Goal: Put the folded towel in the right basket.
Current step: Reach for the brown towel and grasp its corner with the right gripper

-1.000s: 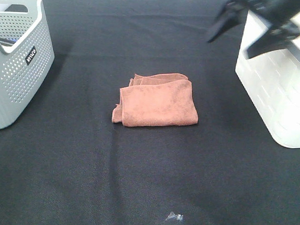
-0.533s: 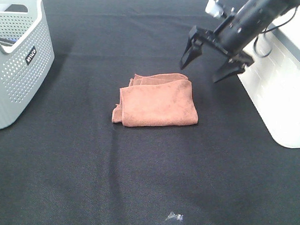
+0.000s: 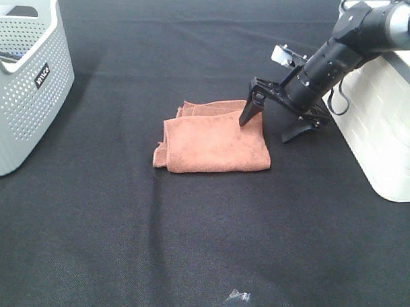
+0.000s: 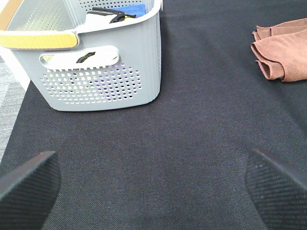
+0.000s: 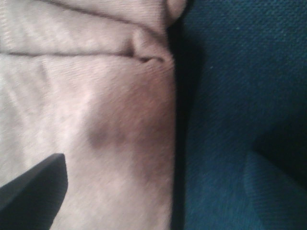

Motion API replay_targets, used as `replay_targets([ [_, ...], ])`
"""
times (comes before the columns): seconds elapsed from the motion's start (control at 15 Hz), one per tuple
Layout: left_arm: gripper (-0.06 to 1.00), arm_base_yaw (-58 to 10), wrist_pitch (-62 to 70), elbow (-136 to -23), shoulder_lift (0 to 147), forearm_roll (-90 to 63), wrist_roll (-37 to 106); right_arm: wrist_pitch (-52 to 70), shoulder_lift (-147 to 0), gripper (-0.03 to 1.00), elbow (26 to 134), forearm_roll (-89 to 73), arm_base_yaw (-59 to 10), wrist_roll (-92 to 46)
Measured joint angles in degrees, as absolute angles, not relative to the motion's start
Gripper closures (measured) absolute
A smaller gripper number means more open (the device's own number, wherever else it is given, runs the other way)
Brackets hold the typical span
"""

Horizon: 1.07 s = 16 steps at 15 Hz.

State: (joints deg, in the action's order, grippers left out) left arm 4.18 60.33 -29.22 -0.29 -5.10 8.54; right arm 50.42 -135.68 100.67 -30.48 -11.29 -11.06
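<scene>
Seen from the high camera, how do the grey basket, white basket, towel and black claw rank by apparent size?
Largest: grey basket and white basket, alike, both cut off by the frame.
Then: towel.
Smallest: right gripper.

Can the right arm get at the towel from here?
Probably yes. The right gripper is open astride the right edge of the towel, one finger over it and one off it, with nothing in between.
</scene>
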Motion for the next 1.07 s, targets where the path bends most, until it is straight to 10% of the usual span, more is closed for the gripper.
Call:
replay_targets([
  [0.8, -0.03, 4.18, 60.33, -29.22, -0.29, -5.1, 8.54, 41.6, -140.72, 0.09, 103.3, -32.2, -22.12, -10.66],
  [1.07, -0.03, 4.18, 60.33, -29.22, -0.29, -5.1, 8.54, 39.48, -142.78, 0.69, 106.28, -33.4, -26.7, -9.4],
])
